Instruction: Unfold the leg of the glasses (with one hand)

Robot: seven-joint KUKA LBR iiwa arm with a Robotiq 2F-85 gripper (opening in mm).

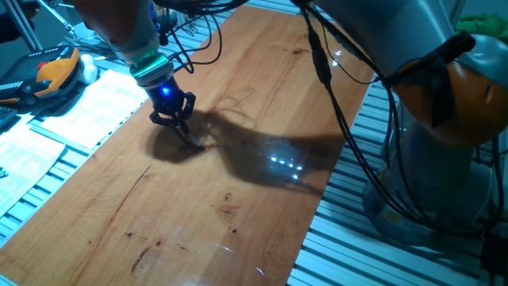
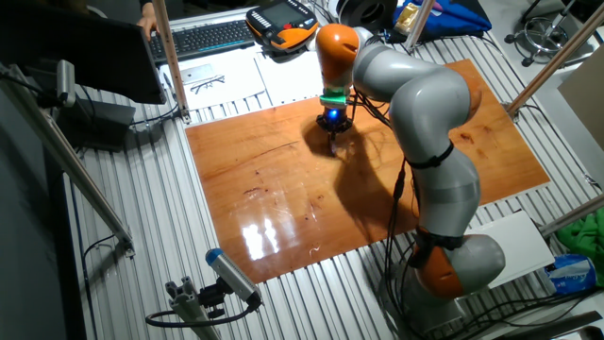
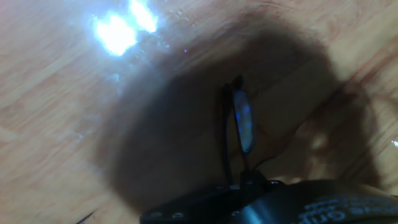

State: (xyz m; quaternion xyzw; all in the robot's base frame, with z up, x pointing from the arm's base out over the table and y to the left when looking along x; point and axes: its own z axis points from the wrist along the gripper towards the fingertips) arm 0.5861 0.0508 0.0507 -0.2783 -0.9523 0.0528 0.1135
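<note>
Low over the wooden table point(image 1: 238, 119), in one fixed view, the gripper point(image 1: 184, 130) hangs from the arm point(image 1: 131, 36) that comes in from the 11 o'clock corner, a blue light glowing just above its black fingers point(image 1: 176, 119). The fingertips sit close together at the board, and a thin dark wire of the glasses point(image 1: 193, 141) shows right at their tips, toward 5 o'clock; the rest of the frame is too fine to make out. A broad shadow spreads from there toward 3 o'clock. White papers point(image 1: 87, 107) lie beyond the board's edge at 9 o'clock, with an orange-and-black handheld unit point(image 1: 48, 75) near 10 o'clock.

From the other fixed view, the gripper point(image 2: 332, 135) points straight down near the board's 12 o'clock edge. The glasses cannot be picked out here. A keyboard point(image 2: 212, 36) lies off the board at 11 o'clock.

Up close in the hand view, the glasses point(image 3: 244, 124) stand on edge in the dark shadow at centre, one oval lens catching bluish light, a slim dark wire beside it at 9 o'clock. The frame's lower end meets the dark gripper body point(image 3: 273, 202) at 6 o'clock; the fingers appear narrowly closed on it, though blur hides the exact contact.
</note>
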